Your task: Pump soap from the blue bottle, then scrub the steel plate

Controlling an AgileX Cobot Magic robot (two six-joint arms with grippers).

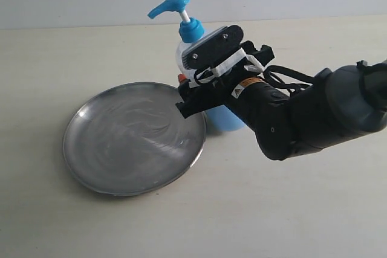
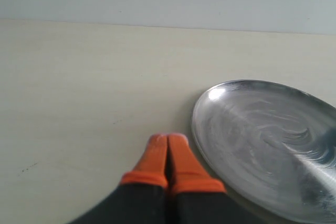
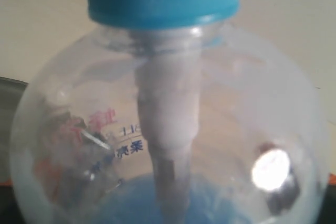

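Right gripper [image 1: 195,77]: jaws spread wide around the blue bottle [image 1: 192,30], orange fingertips against both its sides below the collar, so it grips the bottle. Bottle is held tilted, pump end leaning left, pale blue soap [image 1: 227,119] in its lower part, steel plate [image 1: 133,140] flat just beside it. Left gripper [image 2: 168,153]: fingertips pressed together, empty, well above the table.
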